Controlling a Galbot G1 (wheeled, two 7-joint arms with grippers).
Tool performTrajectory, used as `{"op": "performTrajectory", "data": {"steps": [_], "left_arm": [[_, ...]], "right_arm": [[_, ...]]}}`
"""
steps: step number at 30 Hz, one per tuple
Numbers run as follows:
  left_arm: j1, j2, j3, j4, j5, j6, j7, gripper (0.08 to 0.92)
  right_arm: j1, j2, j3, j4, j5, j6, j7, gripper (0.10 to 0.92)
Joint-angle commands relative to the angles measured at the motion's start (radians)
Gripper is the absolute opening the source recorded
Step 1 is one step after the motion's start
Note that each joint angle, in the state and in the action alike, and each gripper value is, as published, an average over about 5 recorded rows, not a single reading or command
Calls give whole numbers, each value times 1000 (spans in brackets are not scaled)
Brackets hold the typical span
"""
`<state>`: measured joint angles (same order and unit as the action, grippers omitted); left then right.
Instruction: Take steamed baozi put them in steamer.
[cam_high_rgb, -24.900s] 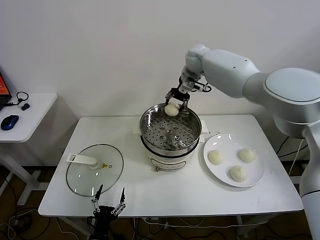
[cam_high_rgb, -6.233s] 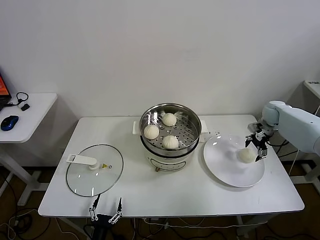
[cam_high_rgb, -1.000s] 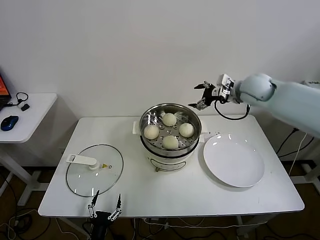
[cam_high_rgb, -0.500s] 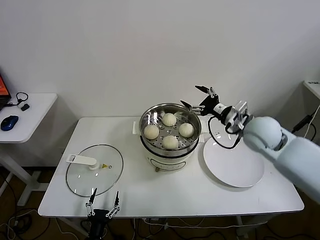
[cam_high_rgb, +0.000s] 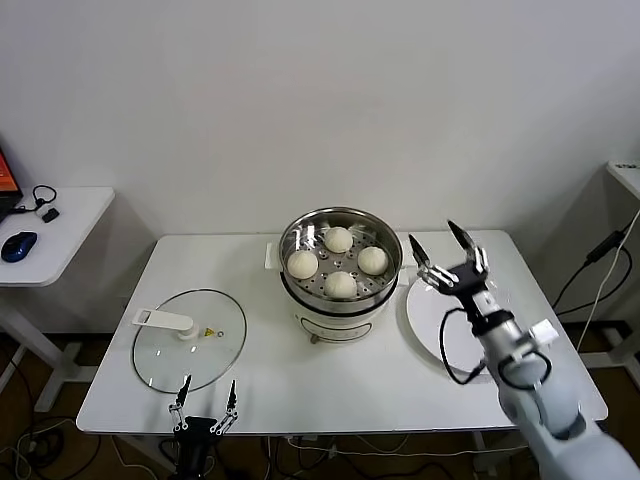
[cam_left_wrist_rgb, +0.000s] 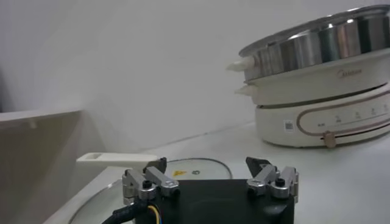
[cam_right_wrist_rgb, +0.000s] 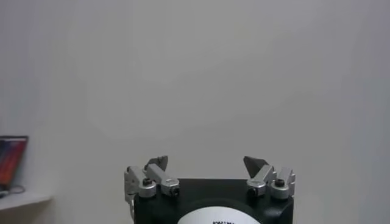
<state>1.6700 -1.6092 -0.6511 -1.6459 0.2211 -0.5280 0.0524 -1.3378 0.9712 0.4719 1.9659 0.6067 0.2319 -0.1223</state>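
Inside the steamer (cam_high_rgb: 341, 262) at the middle of the table (cam_high_rgb: 300, 385) all four steamed baozi (cam_high_rgb: 340, 284) already sit on the perforated floor, close together but not stacked, and the white plate (cam_high_rgb: 455, 345) to its right holds nothing, so we judge the loading done. What could still go wrong, as we see it, comes from our right arm: its forearm rises from the near right, over the plate, and a careless sweep toward the left could knock the steamer's rim or drag the plate toward the table edge. The right gripper (cam_high_rgb: 447, 255) is raised in the air just beside the steamer's right rim, its fingers pointing up toward the wall, spread wide and holding nothing. Our left gripper (cam_high_rgb: 205, 405) is parked low at the near edge of the table, just in front of the glass lid (cam_high_rgb: 190, 340), fingers apart and empty; if it pushed forward while low it might catch that lid's rim.
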Motion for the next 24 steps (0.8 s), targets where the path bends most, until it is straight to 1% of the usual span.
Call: {"op": "performTrajectory", "data": {"steps": [1, 4, 8, 24], "left_arm": [[5, 9, -4, -8, -3, 0, 0, 823], [9, 10, -6, -8, -3, -3, 0, 823], [13, 10, -6, -8, -3, -5, 0, 823], [15, 2, -2, -11, 7, -4, 1, 823]], "right_arm": [[-476, 306, 222, -87, -58, 449, -121, 823], [-493, 322, 198, -120, -54, 504, -127, 823], [-508, 337, 174, -138, -55, 533, -134, 823], [-509, 350, 139, -154, -54, 529, -133, 823]]}}
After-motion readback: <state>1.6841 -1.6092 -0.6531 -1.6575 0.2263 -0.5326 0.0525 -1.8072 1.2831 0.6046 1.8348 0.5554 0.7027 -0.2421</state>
